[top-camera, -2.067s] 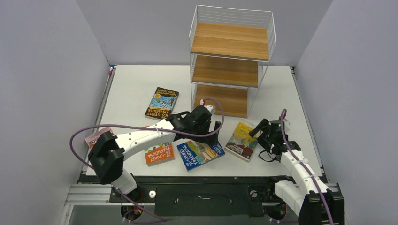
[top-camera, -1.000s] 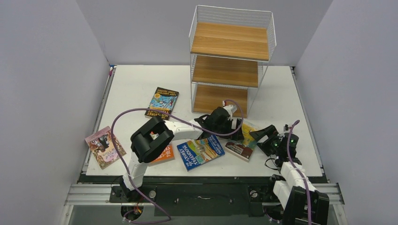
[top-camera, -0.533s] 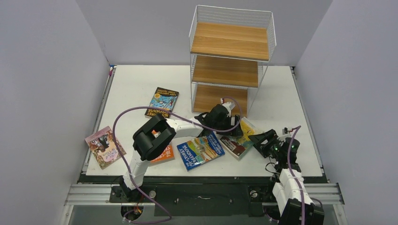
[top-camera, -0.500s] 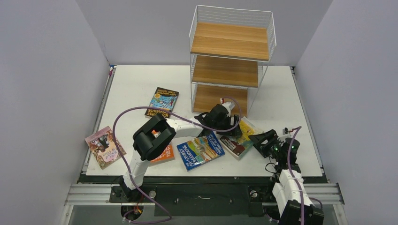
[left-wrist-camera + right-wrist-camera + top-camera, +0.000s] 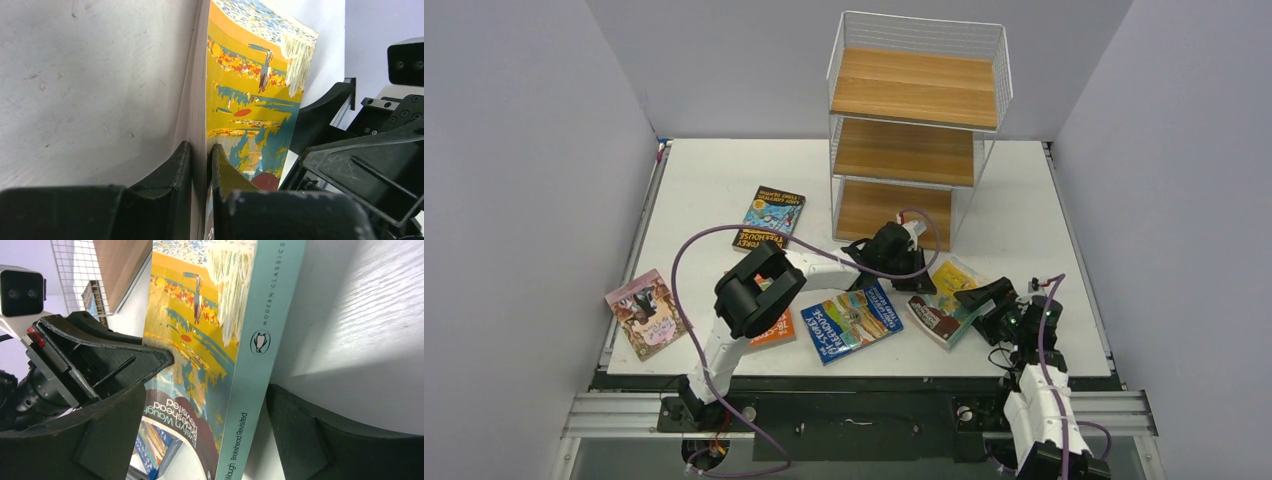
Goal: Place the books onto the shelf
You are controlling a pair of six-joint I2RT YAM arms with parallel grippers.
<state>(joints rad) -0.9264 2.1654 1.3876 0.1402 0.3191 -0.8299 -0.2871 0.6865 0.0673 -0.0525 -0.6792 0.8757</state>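
The left gripper (image 5: 200,150) pinches the yellow book (image 5: 946,300) by its edge, lower right, seemingly to raise it for the spread right gripper (image 5: 205,407).

Observed: yellow-brown book (image 5: 200,355), pale teal spine (Penguin mark legible), set between the wide-spread fingers of the right gripper (image 5: 210,405). The left gripper (image 5: 159,358) meets its left edge. The shelf (image 5: 75,265) stands at the back; white table (image 5: 360,315) right.

The yellow book (image 5: 200,340) carries orange, teal and white streaks, a pale teal spine and a dark brown title end. The rest — a blue book (image 5: 852,322), an orange book (image 5: 774,330), a black-and-blue book (image 5: 769,218), a pink book (image 5: 646,313), perhaps brown-figured. The shelf (image 5: 914,88): white mesh, light wood.
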